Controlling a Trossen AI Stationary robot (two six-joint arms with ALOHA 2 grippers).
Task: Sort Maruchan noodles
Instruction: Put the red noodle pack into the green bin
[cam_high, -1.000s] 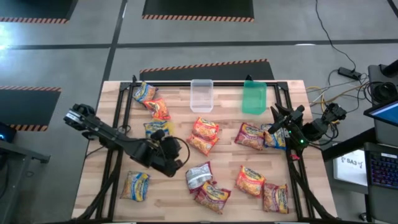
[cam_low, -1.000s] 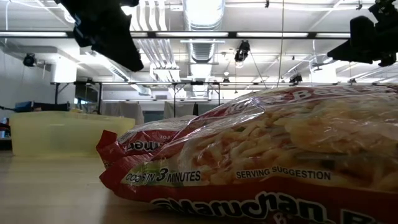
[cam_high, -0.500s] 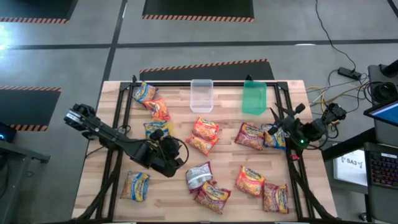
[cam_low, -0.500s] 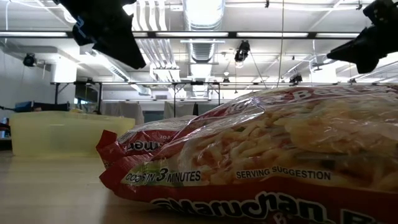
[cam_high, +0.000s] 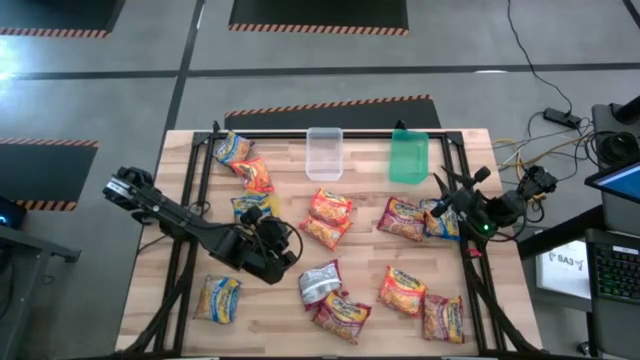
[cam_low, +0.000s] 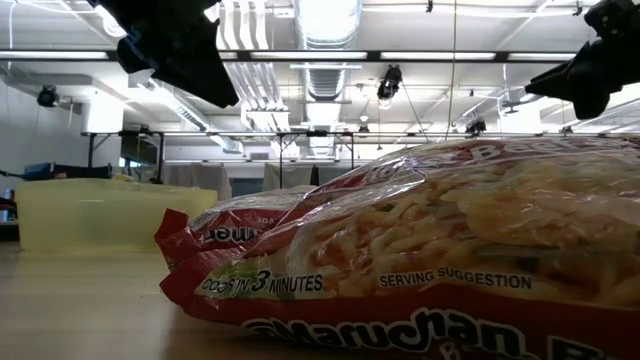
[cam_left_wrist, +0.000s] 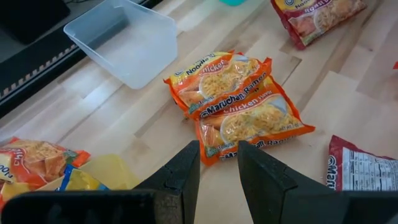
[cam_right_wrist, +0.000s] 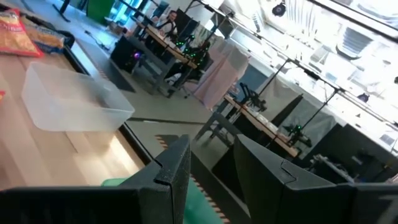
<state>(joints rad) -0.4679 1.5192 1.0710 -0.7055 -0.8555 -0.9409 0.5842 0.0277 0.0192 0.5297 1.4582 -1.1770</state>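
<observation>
Left gripper (cam_left_wrist: 217, 171), jaws narrowly apart and empty, hovers above the surface (cam_high: 280, 320) beside two overlapping orange Maruchan noodles (cam_left_wrist: 239, 102). Farther off lies the clear tub (cam_left_wrist: 124, 38). Right gripper (cam_high: 447, 192), jaws slightly apart, hangs near the green tub (cam_high: 408, 156).

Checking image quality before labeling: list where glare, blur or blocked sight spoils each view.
Low view: a red noodle packet fills the frame, close and soft, with sheen on its wrap; ceiling lights glare. Right wrist view: bright windows wash out the room behind the clear tub. High and left wrist views: evenly lit, readable.
</observation>
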